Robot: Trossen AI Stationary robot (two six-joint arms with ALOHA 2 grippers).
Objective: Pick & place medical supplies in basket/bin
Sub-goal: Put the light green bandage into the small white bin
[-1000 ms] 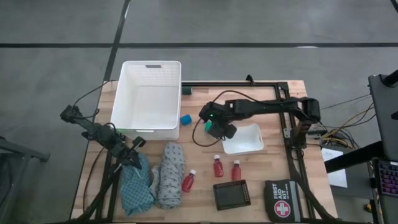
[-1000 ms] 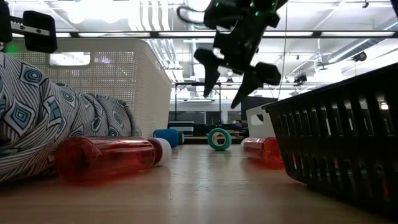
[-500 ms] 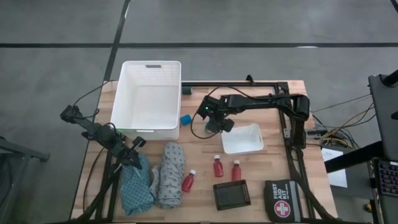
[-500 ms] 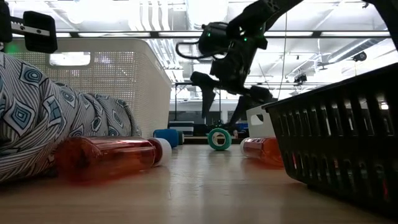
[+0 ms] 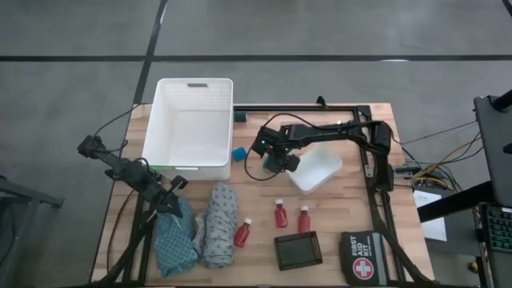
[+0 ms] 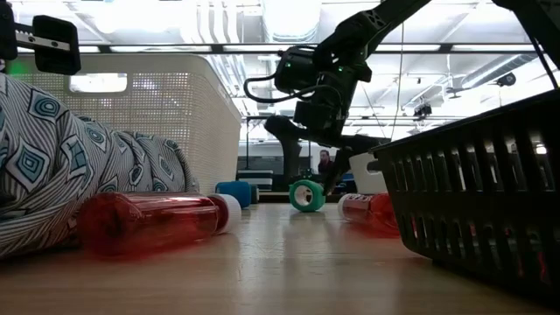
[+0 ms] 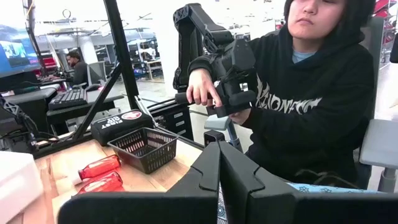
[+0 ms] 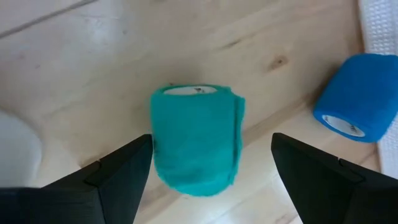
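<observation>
A green roll [image 8: 196,140] lies on its side on the table next to a blue roll [image 8: 360,96], both close to the big white basket [image 5: 190,124]. My right gripper [image 8: 211,143] points steeply down, open, with one finger on either side of the green roll [image 6: 306,194] and not touching it. Three red bottles [image 5: 242,233] [image 5: 280,214] [image 5: 304,218] lie on the table nearer the front. Beside them lie a teal cloth [image 5: 174,240] and a grey patterned cloth [image 5: 218,224]. My left gripper [image 5: 172,188] waits, shut and level, above the teal cloth.
A small white tray [image 5: 316,170] lies just right of my right gripper. A black mesh basket [image 5: 298,250] and a first aid pouch [image 5: 362,258] are at the front right. A person [image 7: 311,93] sits beyond the table's edge.
My right gripper has come down toward the table, still open, until its fingers stand on both sides of the green roll. The small white tray beside it now lies turned a little against its earlier position.
</observation>
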